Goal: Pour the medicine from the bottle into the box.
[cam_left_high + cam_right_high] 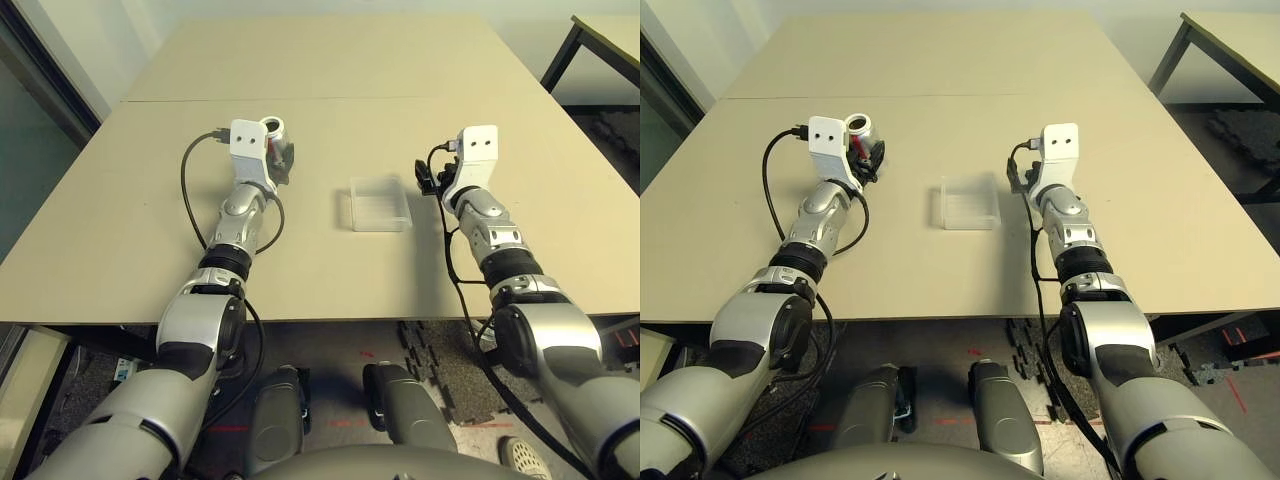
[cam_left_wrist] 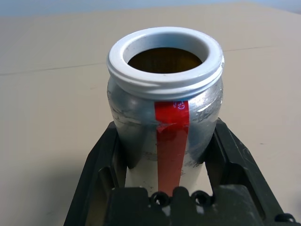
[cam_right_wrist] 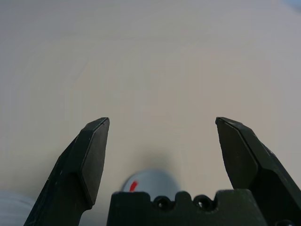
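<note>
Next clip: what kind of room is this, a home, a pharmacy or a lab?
Most likely a robot lab or test room, not a home. The large plain beige table holds little beyond a small clear plastic box, dark interlocking foam floor mats lie below, and another black-legged table stands nearby.

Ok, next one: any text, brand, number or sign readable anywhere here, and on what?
Bottle, held in the left gripper: a red label strip carries small white marks near its upper end, too small and blurred to read.
Box: clear plastic, no print visible.
Small grey-white round thing with a red mark below the open right gripper: blurred, nothing readable.
Table: no writing.
</note>
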